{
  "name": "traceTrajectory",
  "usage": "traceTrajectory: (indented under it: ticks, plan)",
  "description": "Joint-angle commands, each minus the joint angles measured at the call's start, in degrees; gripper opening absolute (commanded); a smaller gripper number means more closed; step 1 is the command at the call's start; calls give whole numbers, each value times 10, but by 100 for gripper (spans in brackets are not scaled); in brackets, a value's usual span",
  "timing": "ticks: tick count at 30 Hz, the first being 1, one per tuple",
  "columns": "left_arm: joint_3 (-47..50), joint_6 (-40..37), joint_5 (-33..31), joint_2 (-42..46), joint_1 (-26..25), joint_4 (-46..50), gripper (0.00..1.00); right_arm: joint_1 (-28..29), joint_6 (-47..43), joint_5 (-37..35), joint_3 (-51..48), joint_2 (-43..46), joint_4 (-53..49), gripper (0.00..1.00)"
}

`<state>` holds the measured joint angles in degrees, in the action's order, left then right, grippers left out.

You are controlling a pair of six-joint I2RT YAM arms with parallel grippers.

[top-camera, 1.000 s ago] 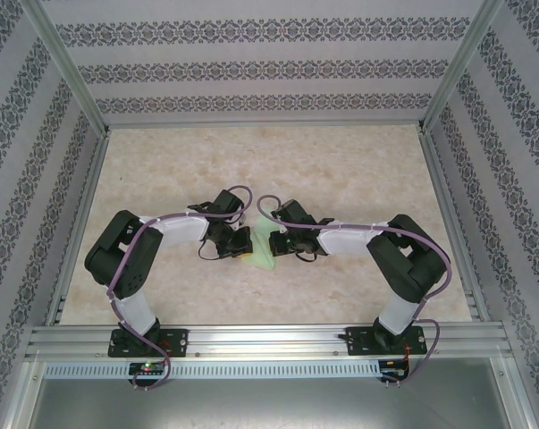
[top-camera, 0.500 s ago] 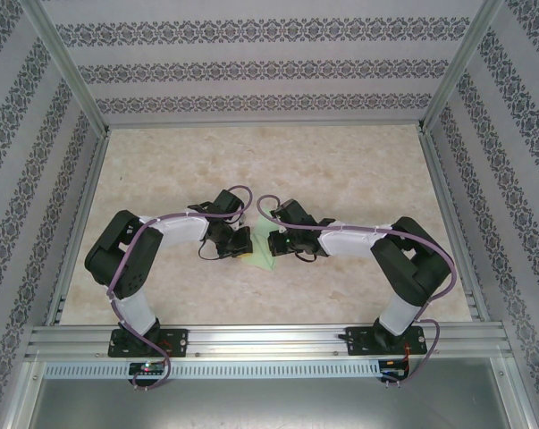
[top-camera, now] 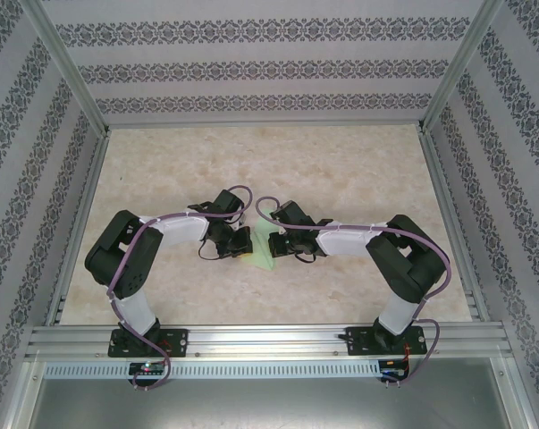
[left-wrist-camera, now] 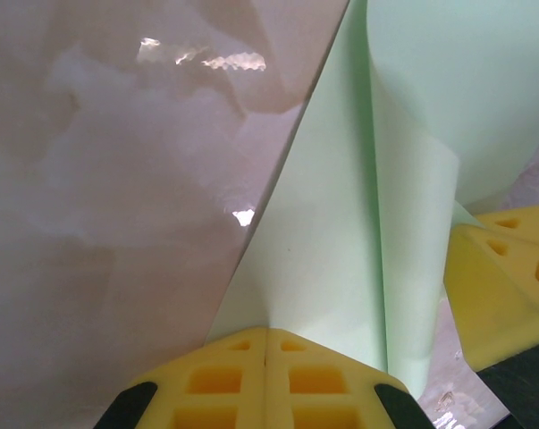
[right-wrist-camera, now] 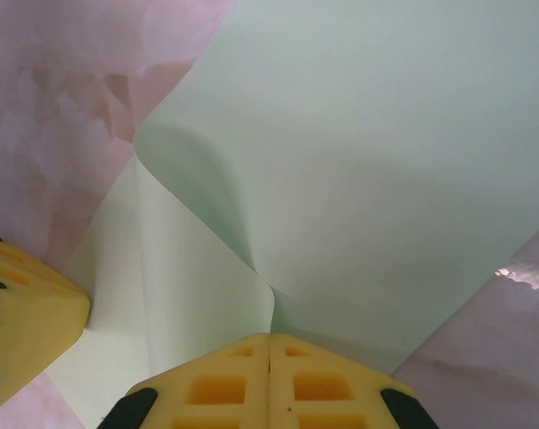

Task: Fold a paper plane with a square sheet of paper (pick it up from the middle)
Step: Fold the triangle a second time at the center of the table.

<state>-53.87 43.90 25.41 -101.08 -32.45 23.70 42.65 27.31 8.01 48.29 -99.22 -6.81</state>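
We are clamping the square sheet of paper [top-camera: 262, 251] in both closed tools, left gripper [left-wrist-camera: 266, 334] on its left, right gripper [right-wrist-camera: 269, 340] on its right. It is sitting buckled at the middle of the table [top-camera: 358, 165].

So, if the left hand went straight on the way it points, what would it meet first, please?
The pale green sheet of paper that the left hand is shut on: its curled fold stands directly ahead. Then probably the table. The right hand sits off to the side, likely missed, though depth is unclear.
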Motion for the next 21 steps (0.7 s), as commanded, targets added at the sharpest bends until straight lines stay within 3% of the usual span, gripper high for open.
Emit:
traceTrajectory:
  ticks: [1,16,21]
  plan:
    - [-4,-11,-46,-14,-7,26,2,3,4,-13,2,-7,5,5]
    - [-3,-13,-48,-8,-6,29,2,12,-2,-38,5,23,-12,6]
    - [-5,-11,-41,-13,-6,20,3,9,-8,-28,13,-2,-13,6]
